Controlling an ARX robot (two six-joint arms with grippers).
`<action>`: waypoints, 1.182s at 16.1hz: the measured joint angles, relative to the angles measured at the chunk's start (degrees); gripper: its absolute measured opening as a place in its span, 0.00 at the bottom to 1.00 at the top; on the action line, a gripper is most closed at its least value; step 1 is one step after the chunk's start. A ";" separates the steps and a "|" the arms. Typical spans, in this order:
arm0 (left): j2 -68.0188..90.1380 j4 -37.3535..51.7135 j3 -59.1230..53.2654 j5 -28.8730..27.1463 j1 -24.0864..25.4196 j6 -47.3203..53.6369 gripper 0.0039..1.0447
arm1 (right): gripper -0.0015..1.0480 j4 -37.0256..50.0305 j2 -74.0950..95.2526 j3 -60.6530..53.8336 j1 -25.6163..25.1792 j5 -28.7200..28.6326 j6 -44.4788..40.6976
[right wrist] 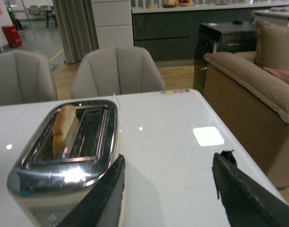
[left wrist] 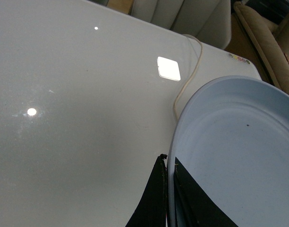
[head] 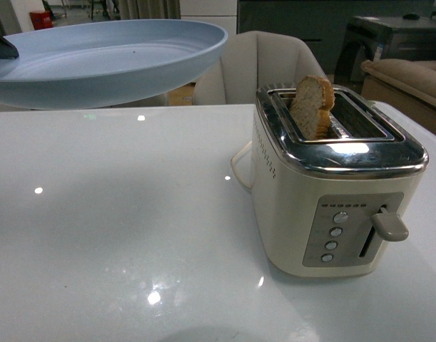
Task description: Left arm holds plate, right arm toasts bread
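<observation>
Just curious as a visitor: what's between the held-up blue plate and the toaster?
In the front view, only bare glossy white table and a cream cord lie between the round pale blue plate and the cream chrome-topped toaster.

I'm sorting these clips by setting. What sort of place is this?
Probably an open-plan dining and lounge space, perhaps a home mock-up: a toaster on a glossy white table, padded chairs at it, a tan sofa beside it and a dark counter behind.
</observation>
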 joint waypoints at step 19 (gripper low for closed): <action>0.00 0.02 0.00 0.04 -0.07 0.00 0.02 | 0.02 -13.68 -31.30 -15.52 0.46 -0.85 -0.94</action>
